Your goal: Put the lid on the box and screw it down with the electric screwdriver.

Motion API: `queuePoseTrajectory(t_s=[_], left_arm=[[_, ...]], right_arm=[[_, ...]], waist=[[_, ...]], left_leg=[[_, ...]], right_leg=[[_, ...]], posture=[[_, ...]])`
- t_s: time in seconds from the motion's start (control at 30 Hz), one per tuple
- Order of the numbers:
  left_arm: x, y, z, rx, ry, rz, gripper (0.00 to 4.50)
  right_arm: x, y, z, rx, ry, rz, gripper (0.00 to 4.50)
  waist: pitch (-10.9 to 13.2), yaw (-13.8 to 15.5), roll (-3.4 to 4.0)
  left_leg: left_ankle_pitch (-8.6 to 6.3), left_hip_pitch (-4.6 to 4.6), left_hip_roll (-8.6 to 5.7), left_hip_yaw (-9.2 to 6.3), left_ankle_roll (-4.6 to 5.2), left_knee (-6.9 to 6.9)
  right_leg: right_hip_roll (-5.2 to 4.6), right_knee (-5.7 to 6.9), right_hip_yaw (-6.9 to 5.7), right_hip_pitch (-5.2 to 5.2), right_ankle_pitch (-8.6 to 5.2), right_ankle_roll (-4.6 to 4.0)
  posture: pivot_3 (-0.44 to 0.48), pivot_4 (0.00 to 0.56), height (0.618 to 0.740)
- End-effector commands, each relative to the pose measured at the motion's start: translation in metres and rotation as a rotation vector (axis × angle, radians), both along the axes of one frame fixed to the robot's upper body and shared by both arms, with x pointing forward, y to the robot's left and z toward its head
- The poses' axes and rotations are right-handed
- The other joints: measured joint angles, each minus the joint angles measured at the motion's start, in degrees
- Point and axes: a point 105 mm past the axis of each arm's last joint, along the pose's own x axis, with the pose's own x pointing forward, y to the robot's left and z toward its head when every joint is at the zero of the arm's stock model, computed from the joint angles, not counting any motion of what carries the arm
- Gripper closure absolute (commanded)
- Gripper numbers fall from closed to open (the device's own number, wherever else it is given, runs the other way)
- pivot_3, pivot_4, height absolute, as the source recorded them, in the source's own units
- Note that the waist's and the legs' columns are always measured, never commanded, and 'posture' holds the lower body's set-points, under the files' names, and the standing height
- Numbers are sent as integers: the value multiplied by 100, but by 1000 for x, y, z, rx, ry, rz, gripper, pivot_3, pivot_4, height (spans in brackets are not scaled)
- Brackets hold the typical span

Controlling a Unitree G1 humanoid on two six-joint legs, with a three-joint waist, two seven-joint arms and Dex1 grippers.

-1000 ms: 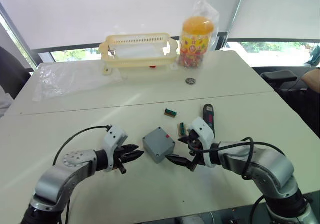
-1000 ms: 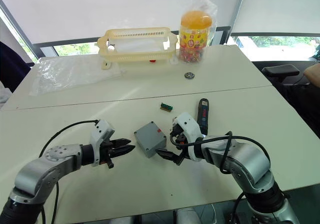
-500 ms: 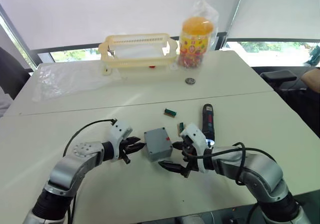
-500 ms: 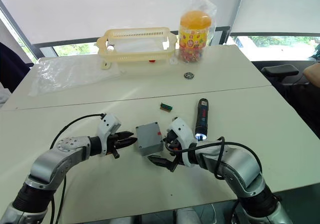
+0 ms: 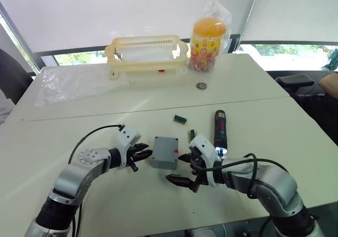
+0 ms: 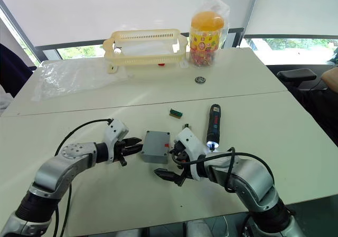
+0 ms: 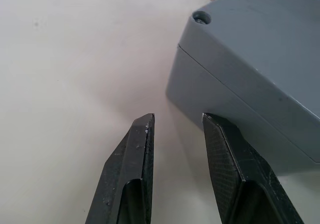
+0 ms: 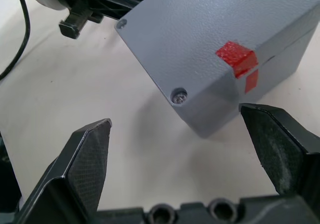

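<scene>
The grey box (image 5: 165, 152) sits on the white table (image 5: 132, 205) between my two grippers. The lid (image 8: 200, 29) lies on top of it, with a red mark and a screw in the near corner. My left gripper (image 5: 142, 154) is at the box's left side, narrowly open; one fingertip (image 7: 215, 129) touches the box wall and nothing is between the fingers. My right gripper (image 5: 181, 168) is wide open at the box's right front corner, holding nothing. The electric screwdriver (image 5: 219, 131) lies on the table beyond the right gripper, its tip lit white.
Two small green pieces (image 5: 180, 119) (image 5: 191, 135) lie just behind the box. Far back stand a yellow slotted basket (image 5: 148, 52) and a candy jar (image 5: 207, 44), with a small round disc (image 5: 200, 85) nearby. A clear plastic bag (image 5: 74, 81) lies at the back left.
My left gripper has moved in to the box's left side. The box has turned squarer to me. My right gripper has shifted left and toward the front.
</scene>
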Motion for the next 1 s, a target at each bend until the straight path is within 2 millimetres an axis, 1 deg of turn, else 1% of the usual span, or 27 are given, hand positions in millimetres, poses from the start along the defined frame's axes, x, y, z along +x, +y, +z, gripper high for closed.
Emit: queuePoseTrajectory(t_s=[0.03, 0.1, 0.17, 0.23, 0.27, 0.33, 0.37, 0.4, 0.43, 0.5, 0.57, 0.67, 0.77, 0.8, 0.87, 0.93, 1.0], left_arm=[[-8, 10, 21, 15, -42, -57, 3002], [-8, 17, 33, 29, -59, -80, 3002], [-5, 22, 50, 12, -81, -96, 3002], [-3, 24, 68, -12, -92, -119, 3002], [-1, 25, 76, -23, -99, -125, 3002], [5, 29, 98, -33, -134, -122, 3002], [7, 31, 104, -29, -147, -120, 3002], [8, 32, 108, -24, -156, -119, 3002], [8, 33, 111, -19, -158, -119, 3002], [8, 35, 114, -10, -160, -117, 3002], [5, 35, 113, -3, -156, -117, 3002], [4, 36, 108, -5, -145, -87, 3002], [6, 40, 103, -2, -143, -48, 3002], [6, 40, 102, -4, -142, -40, 3002], [5, 40, 99, -7, -140, -27, 3002], [3, 39, 95, -17, -133, -16, 3002], [0, 37, 90, -24, -126, -8, 3002]], right_arm=[[6, -16, 37, 28, -112, 24, 35], [10, -28, 54, 70, -117, 37, 35], [15, -41, 69, 137, -81, 54, 35], [15, -49, 84, 179, -65, 103, 35], [21, -52, 94, 209, -87, 105, 35], [57, -57, 112, 267, -190, 27, 35], [74, -58, 115, 269, -240, -17, 35], [89, -59, 114, 255, -275, -52, 35], [103, -59, 108, 224, -309, -73, 35], [122, -54, 96, 179, -351, -80, 35], [140, -44, 87, 163, -377, -81, 35], [160, -26, 74, 136, -396, -56, 35], [171, -12, 64, 124, -399, -37, 35], [174, -8, 62, 124, -404, -36, 264], [179, -2, 60, 131, -408, -37, 873], [182, 3, 57, 132, -406, -36, 1931], [183, 8, 54, 129, -403, -33, 1931]], waist=[[1, 0, 1], [1, 1, 1], [2, 6, -1], [3, 24, -3], [3, 25, -3], [6, -17, -7], [6, -34, -7], [6, -57, -8], [5, -67, -6], [5, -98, -7], [7, -138, -5], [9, -173, -3], [9, -164, -2], [9, -162, -2], [9, -151, -2], [9, -150, -2], [9, -153, -2]], left_leg=[[0, 1, 0, 0, 0, 0], [0, 2, 0, 0, 0, 1], [0, 3, 1, -1, 0, 1], [0, 4, 1, -1, 0, 1], [0, 3, 0, -1, 0, 2], [0, 5, 0, 1, 1, 3], [0, 7, 0, 8, 1, 4], [0, 11, 0, 11, 1, 3], [0, 15, 1, 11, 1, 2], [0, 17, 1, 10, 1, -5], [0, 14, 3, 10, 1, -6], [1, 1, 3, 15, -1, -6], [4, 3, 4, 14, -6, -5], [5, 3, 4, 13, -9, -5], [7, 4, 4, 12, -13, -5], [8, 4, 4, 12, -15, -5], [10, 4, 3, 13, -18, -5]], right_leg=[[0, 1, 0, 0, 0, 0], [1, 2, 0, -1, 0, 0], [3, 5, -2, 0, 0, -1], [3, 5, -3, 2, 0, -1], [2, 4, -3, 2, 0, -1], [2, 2, -2, 6, 0, 0], [2, 2, 4, 4, 0, 0], [3, 3, 7, 4, 0, 0], [5, 4, 7, 4, 0, 0], [6, 6, 7, 4, 0, 0], [6, 7, 6, -1, 0, 0], [3, 9, 11, -15, 0, 0], [3, 16, 11, -16, 0, 0], [3, 19, 10, -16, 0, 0], [2, 21, 9, -16, 0, 0], [0, 20, 9, -14, 1, -1], [-4, 20, 9, -13, 1, 0]], posture=[[0, 150, 740], [0, 150, 740], [0, 150, 740], [0, 150, 740], [0, 150, 740], [0, 150, 740], [0, 150, 740], [0, 150, 740], [0, 150, 740], [0, 150, 740], [0, 150, 740], [0, 150, 740], [0, 150, 740], [0, 150, 740], [0, 150, 740], [0, 150, 740], [0, 150, 740]])
